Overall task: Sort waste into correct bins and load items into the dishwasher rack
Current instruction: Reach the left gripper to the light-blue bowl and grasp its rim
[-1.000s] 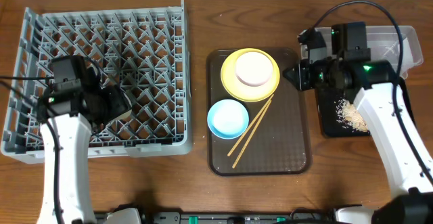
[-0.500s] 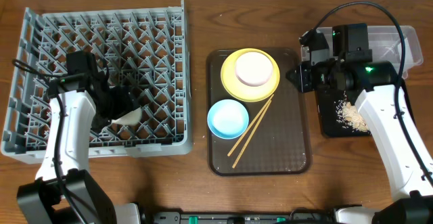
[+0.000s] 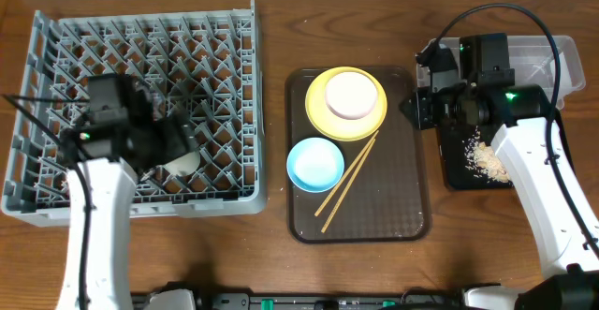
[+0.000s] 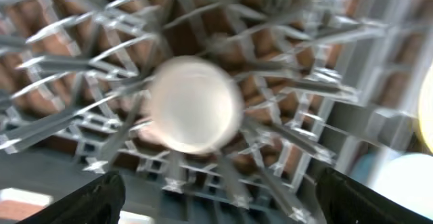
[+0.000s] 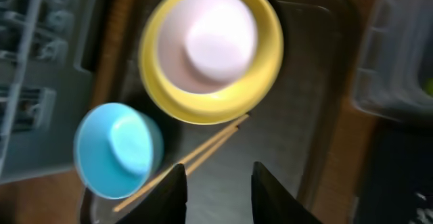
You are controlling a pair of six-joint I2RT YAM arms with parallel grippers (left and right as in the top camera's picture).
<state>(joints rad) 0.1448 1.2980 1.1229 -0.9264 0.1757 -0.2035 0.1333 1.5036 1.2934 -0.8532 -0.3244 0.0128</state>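
The grey dishwasher rack fills the left of the table. A small cream cup lies among its pegs near the front; in the left wrist view the cup sits beyond my wide-open left gripper, not held. The yellow plate holds the white bowl. The light-blue bowl and the wooden chopsticks lie beside it. My right gripper hovers over the serving tray's right side, jaws a little apart with nothing between them. Rice scraps lie in the black tray.
The brown serving tray carries the plate, bowls and chopsticks. The clear tub stands at the back right, behind the black tray and partly under the right arm. Bare wood runs between the rack and the serving tray.
My left gripper has opened and let go of the cream cup, which now rests in the rack. The right gripper's jaws have parted slightly; that arm has barely moved.
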